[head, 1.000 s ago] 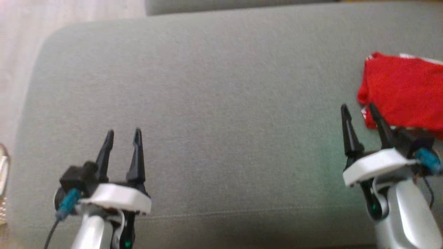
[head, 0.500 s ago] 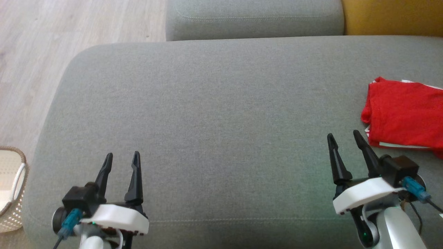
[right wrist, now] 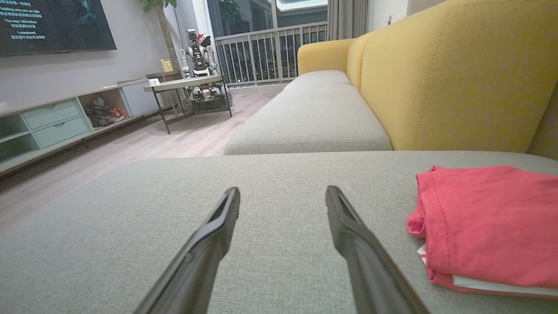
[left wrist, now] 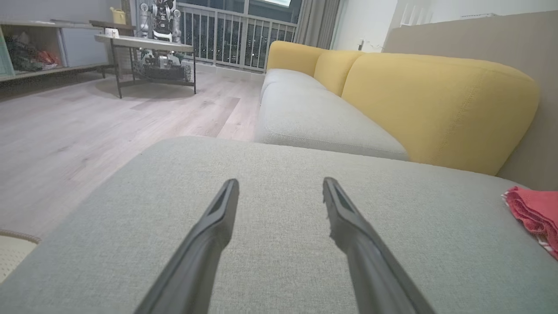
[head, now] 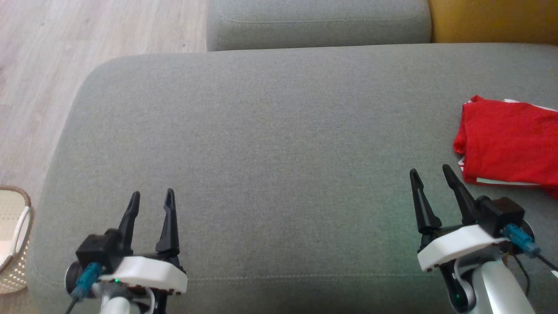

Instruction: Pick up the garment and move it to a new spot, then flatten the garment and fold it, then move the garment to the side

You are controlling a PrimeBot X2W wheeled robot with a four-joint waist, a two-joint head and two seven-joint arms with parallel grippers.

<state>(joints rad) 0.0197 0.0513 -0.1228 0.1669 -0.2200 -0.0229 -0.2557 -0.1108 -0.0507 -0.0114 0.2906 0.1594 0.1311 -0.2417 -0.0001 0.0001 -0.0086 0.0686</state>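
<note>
Folded red cloth garment (head: 508, 141), a white edge showing, lies flat at the right end of the broad grey fabric seat cushion (head: 270, 131) — nothing touching it. Right gripper (head: 429, 170) sits over the cushion's near right edge, just beside the garment's near left corner, long dark fingers apart and empty; left gripper (head: 152, 194) is over the cushion's near left corner, well apart from the garment, jaws likewise spread, empty. Pale woven basket (head: 13, 244) stands off the cushion's left end — on light wooden floor (head: 87, 35).
</note>
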